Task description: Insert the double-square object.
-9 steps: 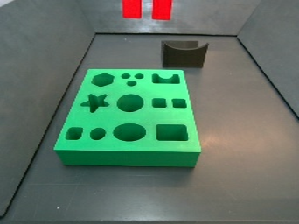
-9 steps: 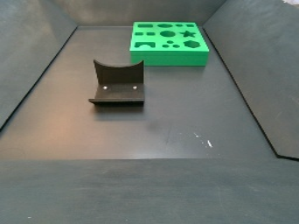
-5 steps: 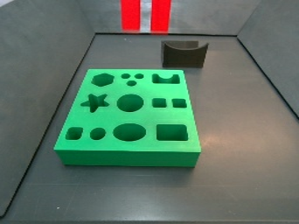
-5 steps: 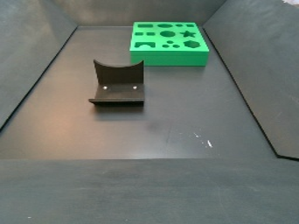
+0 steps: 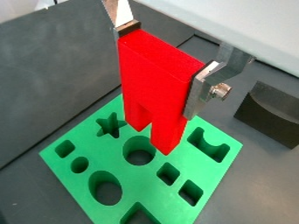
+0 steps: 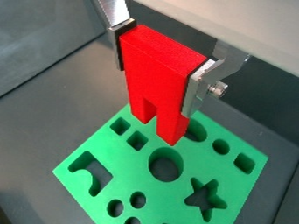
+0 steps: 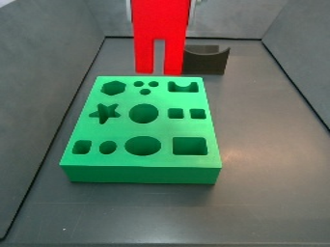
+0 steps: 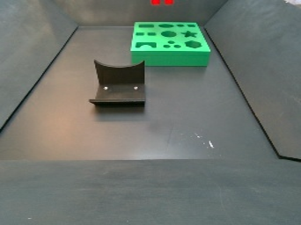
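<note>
Fixture (image 8: pixel 118 84) stands nearest on the bench; beyond it lies the green board (image 7: pixel 142 125). Above the board, the claw (image 5: pixel 163 63) clamps the double-square object (image 5: pixel 156 87), its 2 legs pointing down, clear of the holes. Grasp done; alignment and insertion remain.

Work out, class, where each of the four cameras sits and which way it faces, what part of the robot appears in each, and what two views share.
Wrist view: on the arm, looking down past the end effector holding the double-square object above the green board.
Wrist view: likewise, seen from the opposite side; end effector fingers show.
Side view: beside the green board, facing the fixture; fingertips visible at the top edge.
Side view: across the floor behind the fixture, board far off; only the red tips show.
Both side views share board and fixture.
</note>
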Robot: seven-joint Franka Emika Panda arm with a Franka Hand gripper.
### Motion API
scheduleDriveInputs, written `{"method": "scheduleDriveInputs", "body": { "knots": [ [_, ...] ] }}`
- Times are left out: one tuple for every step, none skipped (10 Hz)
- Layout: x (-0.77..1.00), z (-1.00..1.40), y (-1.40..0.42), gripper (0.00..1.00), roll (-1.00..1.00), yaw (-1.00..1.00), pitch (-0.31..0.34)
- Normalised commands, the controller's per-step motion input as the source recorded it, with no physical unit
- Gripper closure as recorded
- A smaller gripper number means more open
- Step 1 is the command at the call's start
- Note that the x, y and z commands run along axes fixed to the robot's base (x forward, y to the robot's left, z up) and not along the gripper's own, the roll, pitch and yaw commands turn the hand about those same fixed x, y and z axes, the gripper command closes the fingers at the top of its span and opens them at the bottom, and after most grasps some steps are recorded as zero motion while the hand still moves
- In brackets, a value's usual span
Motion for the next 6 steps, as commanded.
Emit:
{"method": "scheduleDriveInputs", "body": {
  "knots": [
    [0.02,-0.55,-0.29,1.0,0.42,0.0,0.0],
    [0.16,-0.87,-0.24,1.0,0.24,0.0,0.0],
    [0.58,-0.85,-0.01,1.0,0.15,0.1,0.06],
    [0.44,-0.59,0.0,1.0,0.19,0.14,0.016],
    [0.29,-0.43,0.0,1.0,0.27,0.27,0.0],
    [0.2,-0.33,-0.08,1.0,0.25,0.25,0.0]
  ]
}}
